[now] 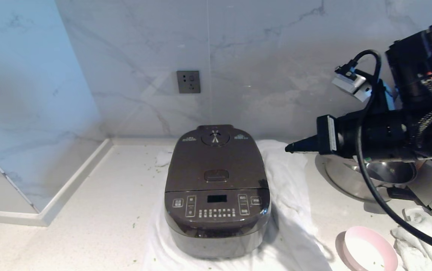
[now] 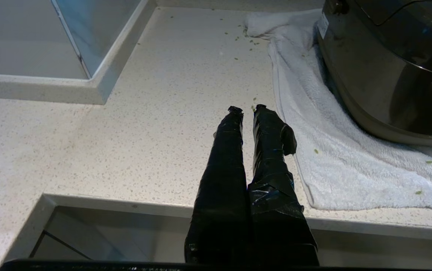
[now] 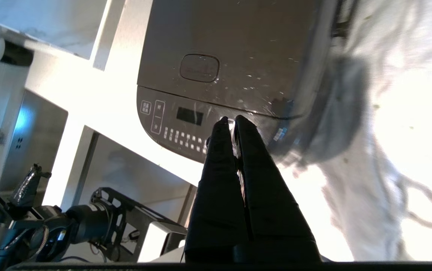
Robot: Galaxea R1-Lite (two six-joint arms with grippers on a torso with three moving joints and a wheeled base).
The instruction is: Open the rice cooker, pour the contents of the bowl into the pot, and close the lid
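Cooker (image 1: 217, 192) sits lid-down on a towel (image 1: 295, 210) mid-counter, bowl (image 1: 369, 253) near its right. Right hand (image 1: 288, 149), fingers together, hovers empty; best press squarely on the lid's oblong button (image 1: 216, 175).

counter (image 1: 99, 210): pale speckled stone, green bits scattered | white towel (image 1: 295, 210) spread centre, under rice cooker (image 1: 216, 188) | steel pan (image 1: 370, 177) right rear | pink bowl (image 1: 369, 253) front right | crumpled cloth (image 1: 415, 241) beside bowl
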